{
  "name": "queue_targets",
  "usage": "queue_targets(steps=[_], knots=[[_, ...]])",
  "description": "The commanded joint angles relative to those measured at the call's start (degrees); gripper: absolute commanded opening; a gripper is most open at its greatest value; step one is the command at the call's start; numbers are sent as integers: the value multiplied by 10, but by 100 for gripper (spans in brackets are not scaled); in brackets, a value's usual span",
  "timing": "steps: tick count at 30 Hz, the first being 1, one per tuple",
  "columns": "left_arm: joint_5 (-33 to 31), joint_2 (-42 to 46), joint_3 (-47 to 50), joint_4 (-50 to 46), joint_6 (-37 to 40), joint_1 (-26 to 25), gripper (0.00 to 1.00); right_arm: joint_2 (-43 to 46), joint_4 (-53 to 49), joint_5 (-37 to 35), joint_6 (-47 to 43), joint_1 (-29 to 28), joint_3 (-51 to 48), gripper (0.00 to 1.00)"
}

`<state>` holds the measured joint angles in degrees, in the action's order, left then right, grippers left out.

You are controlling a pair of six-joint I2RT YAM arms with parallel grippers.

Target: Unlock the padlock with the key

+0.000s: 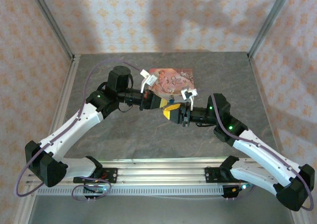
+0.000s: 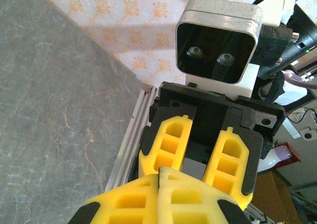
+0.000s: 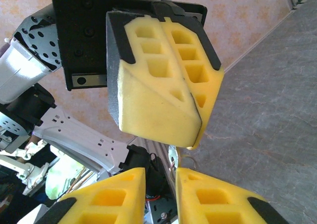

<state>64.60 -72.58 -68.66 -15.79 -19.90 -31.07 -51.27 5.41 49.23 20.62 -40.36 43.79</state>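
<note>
Alignment of the two grippers is the point at issue. We find the left gripper (image 3: 197,127) with its pads pressed flat together and a thin silvery loop (image 3: 184,159) at its very tip; whether that loop belongs to the padlock or the key we cannot tell. The right gripper (image 3: 161,179) faces it nose to nose, fingers a narrow slot apart, the loop just ahead of that slot and roughly on its centre line. Both meet above the table (image 1: 124,135), on the near side of the pink tin (image 1: 171,78). We judge that the right arm should advance straight along the shared axis, since sideways drift would miss so slight a target.
</note>
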Motion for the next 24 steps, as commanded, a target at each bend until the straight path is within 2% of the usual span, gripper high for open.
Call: queue_targets(steps=[1, 19, 21, 24], knots=[[27, 10, -4, 13, -1, 1, 0, -6, 45, -5, 7, -2, -2, 22], [46, 10, 1, 0, 8, 0, 0, -22, 92, -7, 40, -2, -7, 23], [47, 11, 1, -1, 7, 0, 0, -24, 93, -6, 40, -2, -7, 19], [43, 12, 1, -1, 9, 0, 0, -27, 95, 0, 40, -2, -8, 5]])
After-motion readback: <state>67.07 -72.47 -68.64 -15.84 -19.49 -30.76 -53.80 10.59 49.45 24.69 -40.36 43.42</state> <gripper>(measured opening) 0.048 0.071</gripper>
